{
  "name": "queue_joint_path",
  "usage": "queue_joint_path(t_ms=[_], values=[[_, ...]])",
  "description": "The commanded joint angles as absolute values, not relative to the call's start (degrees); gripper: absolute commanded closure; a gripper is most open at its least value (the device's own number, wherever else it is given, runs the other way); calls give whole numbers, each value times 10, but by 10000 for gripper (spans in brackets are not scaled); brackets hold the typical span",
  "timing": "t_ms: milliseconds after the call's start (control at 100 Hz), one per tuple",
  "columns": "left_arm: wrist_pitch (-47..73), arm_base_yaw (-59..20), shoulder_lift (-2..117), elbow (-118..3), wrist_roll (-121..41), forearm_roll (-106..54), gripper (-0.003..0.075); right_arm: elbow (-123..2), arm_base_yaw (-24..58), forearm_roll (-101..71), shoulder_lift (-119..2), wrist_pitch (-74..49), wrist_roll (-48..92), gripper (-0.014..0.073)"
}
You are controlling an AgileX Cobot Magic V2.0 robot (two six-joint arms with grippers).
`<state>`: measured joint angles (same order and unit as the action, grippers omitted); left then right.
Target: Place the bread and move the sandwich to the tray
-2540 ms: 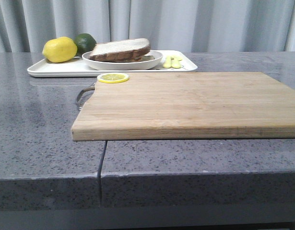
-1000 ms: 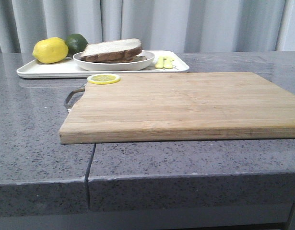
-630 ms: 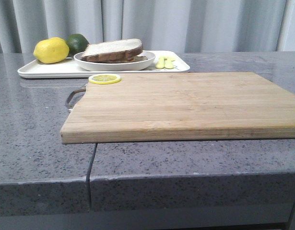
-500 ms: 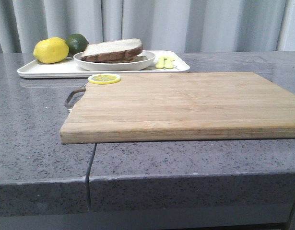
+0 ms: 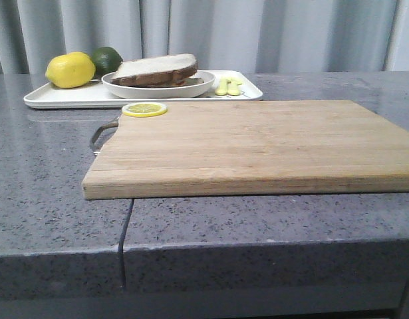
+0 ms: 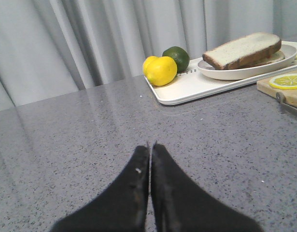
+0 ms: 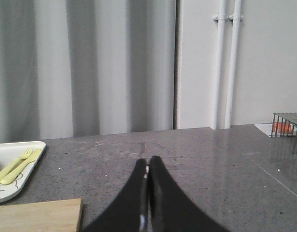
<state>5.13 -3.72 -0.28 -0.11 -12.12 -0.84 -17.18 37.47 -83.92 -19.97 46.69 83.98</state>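
The sandwich [image 5: 156,69], brown-crusted bread slices on a round white plate [image 5: 124,89], stands on the white tray [image 5: 64,97] at the back left of the counter. It also shows in the left wrist view [image 6: 242,50], with its plate [image 6: 235,73] on the tray [image 6: 187,88]. My left gripper [image 6: 150,146] is shut and empty over bare counter, well short of the tray. My right gripper [image 7: 148,160] is shut and empty over the counter, to the right of the tray's corner [image 7: 13,186]. Neither gripper shows in the front view. The egg filling is hidden.
A wooden cutting board [image 5: 257,143] with a metal handle [image 5: 101,133] lies in front, a lemon slice [image 5: 144,109] on its far left corner. A lemon [image 5: 70,70] and lime [image 5: 106,60] sit on the tray, with yellow cutlery [image 5: 227,86]. A wire rack [image 7: 288,126] stands far right.
The front view has shifted, so the board and tray sit a little further left than in the oldest picture. Since 1 s ago nothing has visibly moved.
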Motion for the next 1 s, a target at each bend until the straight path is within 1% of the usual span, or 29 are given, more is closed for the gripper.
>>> queue_joint_path(t_ms=[0,240,990], values=[[34,-34,-20,9,-119,-8,740,-188,371,-807,-202,466,844,663],[40,-34,-21,9,-119,-29,740,-188,371,-809,-202,465,844,663],[39,-34,-20,9,-119,-29,740,-188,371,-809,-202,466,846,663]])
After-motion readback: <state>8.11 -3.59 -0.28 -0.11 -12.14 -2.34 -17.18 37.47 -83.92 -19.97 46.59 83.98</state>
